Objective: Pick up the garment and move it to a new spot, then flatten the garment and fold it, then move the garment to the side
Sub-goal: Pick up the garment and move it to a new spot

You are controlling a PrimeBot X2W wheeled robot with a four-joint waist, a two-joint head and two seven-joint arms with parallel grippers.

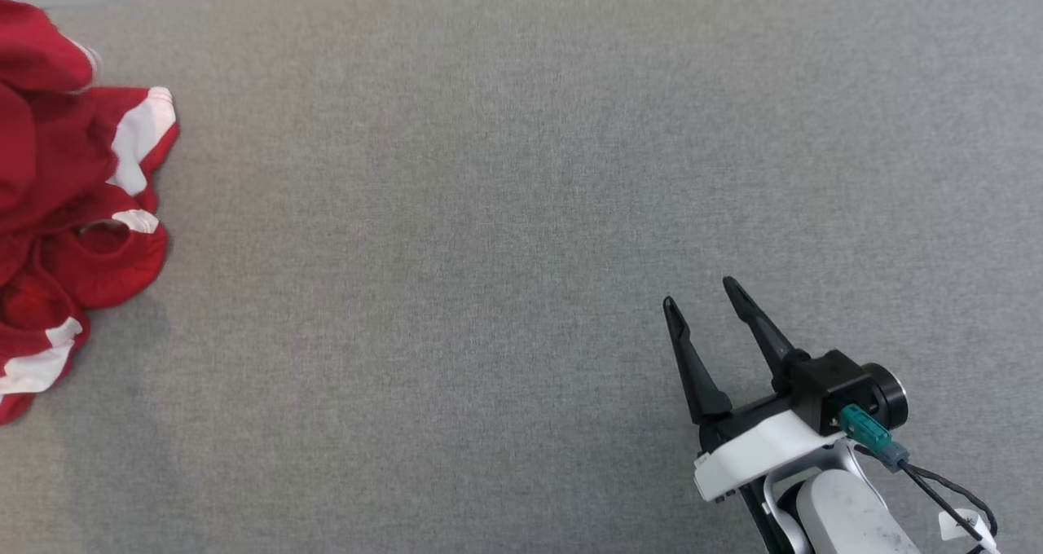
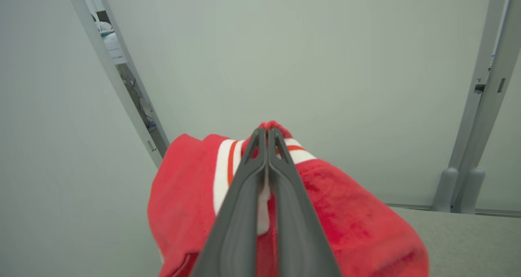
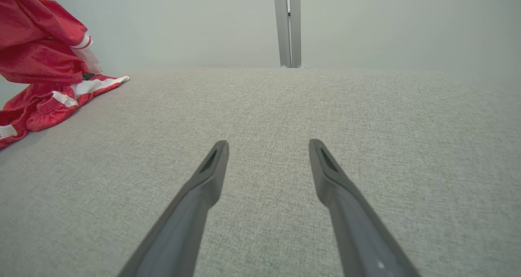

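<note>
Nothing legible on screen right now. The red garment (image 1: pixel 73 179) carries no letters, numbers or logo that can be read. Just behind the right gripper (image 1: pixel 698 292), a small white tag (image 1: pixel 960 528) sits on the black cable (image 1: pixel 933 487), and any print on it is too small to make out.

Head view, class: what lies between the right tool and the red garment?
Only bare grey fabric surface separates the right tool and the garment, as the head view shows.
</note>
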